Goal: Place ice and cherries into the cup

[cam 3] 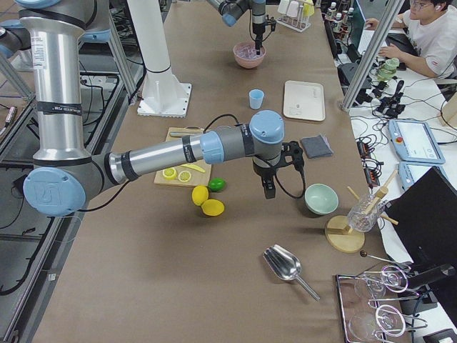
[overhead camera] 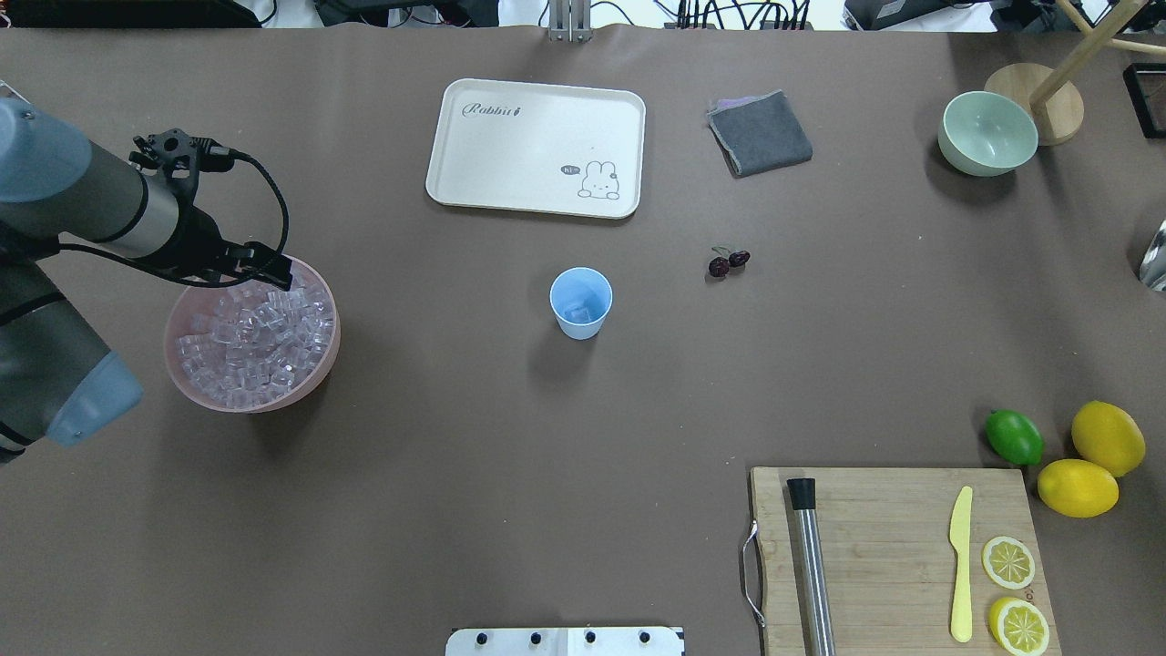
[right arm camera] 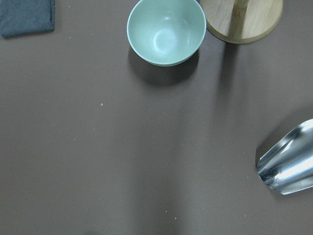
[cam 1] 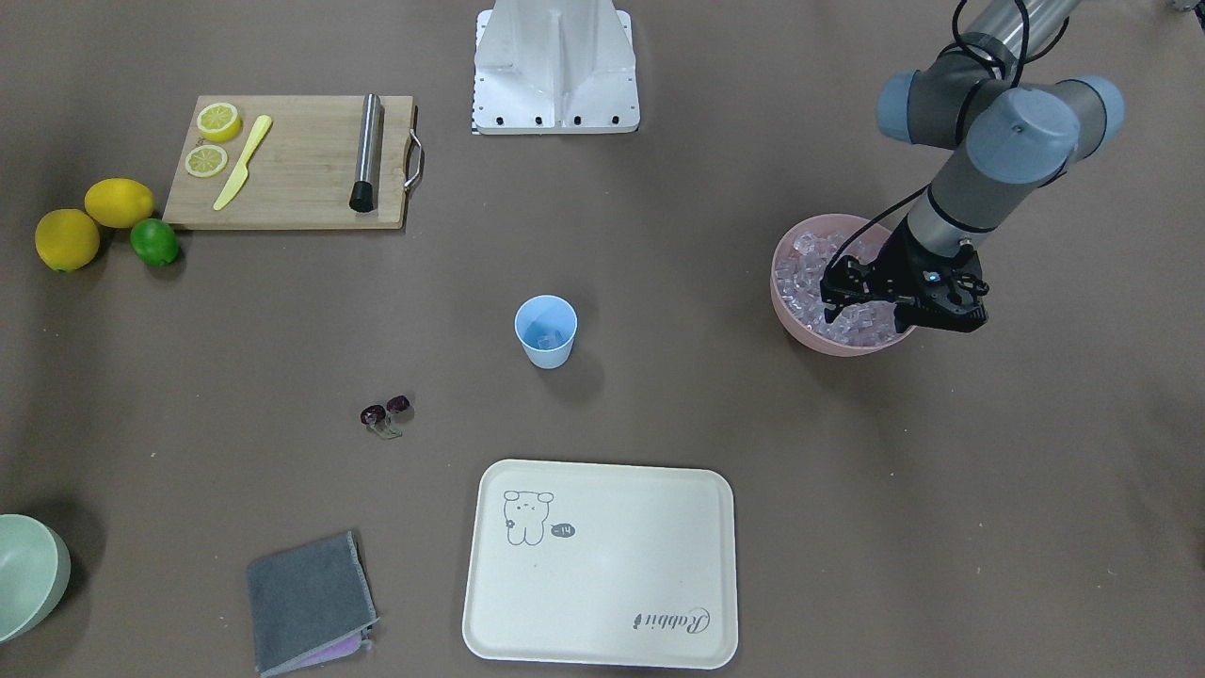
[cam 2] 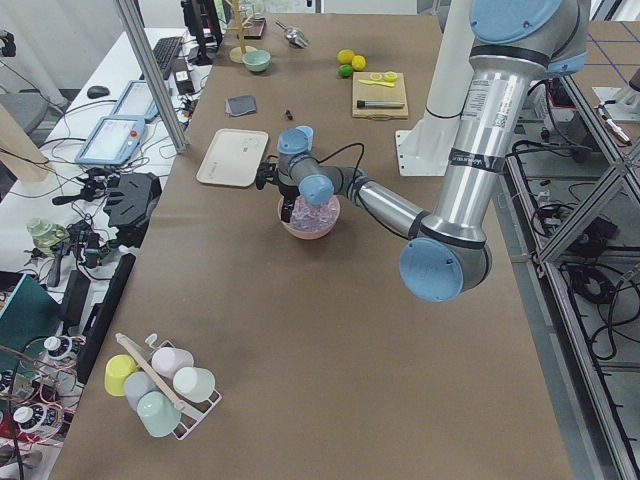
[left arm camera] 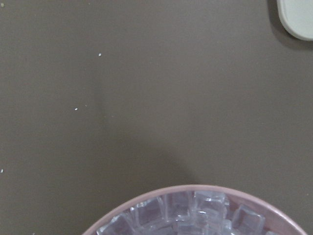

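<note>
Ice, nearest the left wrist camera, fills the pink bowl as a heap of clear cubes with no common orientation. The left gripper hangs over the bowl's far rim; its fingers are wide apart. The step in hand appears to be taking ice. A good pick would single out a top cube, close on opposite flat faces, and lift clear of the rim. The cup stands at mid-table, well apart from the bowl, long axis vertical, mouth up. The cherries lie on its far side, fruits side by side, stems toward the tray. The right gripper hangs near the lime, fingers likewise wide apart.
</note>
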Robot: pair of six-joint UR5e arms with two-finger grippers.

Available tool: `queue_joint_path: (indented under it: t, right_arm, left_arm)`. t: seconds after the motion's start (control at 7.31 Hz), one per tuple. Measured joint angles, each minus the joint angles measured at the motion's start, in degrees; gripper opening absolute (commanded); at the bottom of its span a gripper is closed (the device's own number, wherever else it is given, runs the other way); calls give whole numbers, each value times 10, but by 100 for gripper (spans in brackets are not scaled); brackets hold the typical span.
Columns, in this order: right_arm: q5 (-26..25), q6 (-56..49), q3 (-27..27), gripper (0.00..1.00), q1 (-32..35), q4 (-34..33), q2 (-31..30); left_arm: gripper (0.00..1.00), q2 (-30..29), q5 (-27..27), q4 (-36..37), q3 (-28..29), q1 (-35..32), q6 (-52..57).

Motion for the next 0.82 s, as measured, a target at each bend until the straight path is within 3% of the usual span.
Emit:
queue_joint_path:
  t: [0.41, 0.55, 0.68, 0.82]
  right_arm:
    - [0, 0, -4, 100, 0, 0, 2]
    - [-1, 0, -6, 100, 0, 0, 1]
    - [-1, 0, -7, 100, 0, 0, 0]
    - [0, 0, -7, 100, 0, 0, -2]
  left_arm:
    - [98, -8, 33, 0, 2, 34, 3]
    - [88, -9, 44, 0, 0, 42, 4]
    - [48, -9, 50, 0, -1, 45, 6]
    - [24, -9, 51, 1, -2, 46, 8]
